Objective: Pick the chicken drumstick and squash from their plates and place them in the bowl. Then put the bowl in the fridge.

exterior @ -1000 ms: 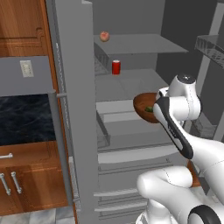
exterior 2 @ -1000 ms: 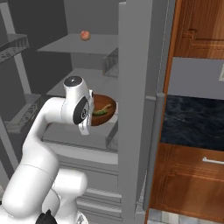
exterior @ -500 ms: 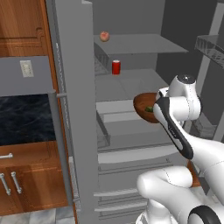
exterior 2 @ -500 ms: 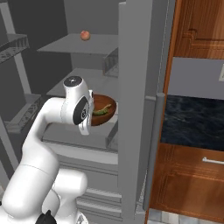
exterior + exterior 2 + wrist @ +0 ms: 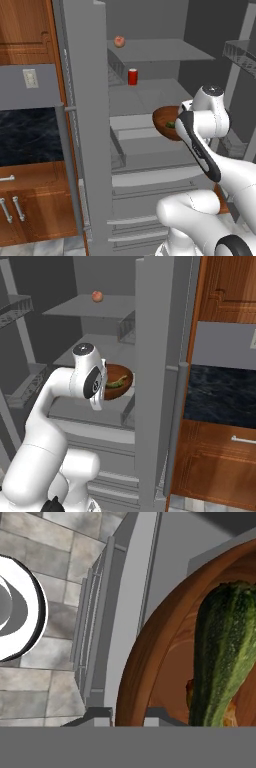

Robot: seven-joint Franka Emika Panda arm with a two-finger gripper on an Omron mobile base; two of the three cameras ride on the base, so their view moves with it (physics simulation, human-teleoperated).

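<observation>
Holding the bowl inside the open fridge (image 5: 85, 125).
Jaws clenched on the rim of the reddish-brown bowl (image 5: 165, 122), which hangs above a grey shelf (image 5: 95, 408); the dark green squash (image 5: 220, 657) lies in it just past the jaws, an orange bit of chicken drumstick (image 5: 231, 716) beneath.

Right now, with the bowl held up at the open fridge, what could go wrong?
The pincer grips the bowl by its rim alone, so the bowl could tip and spill the squash lying loose inside. The bowl hangs beside the fridge door edge and above a shelf, so a sideways or low move might knock it. A red can stands on the shelf behind.
</observation>
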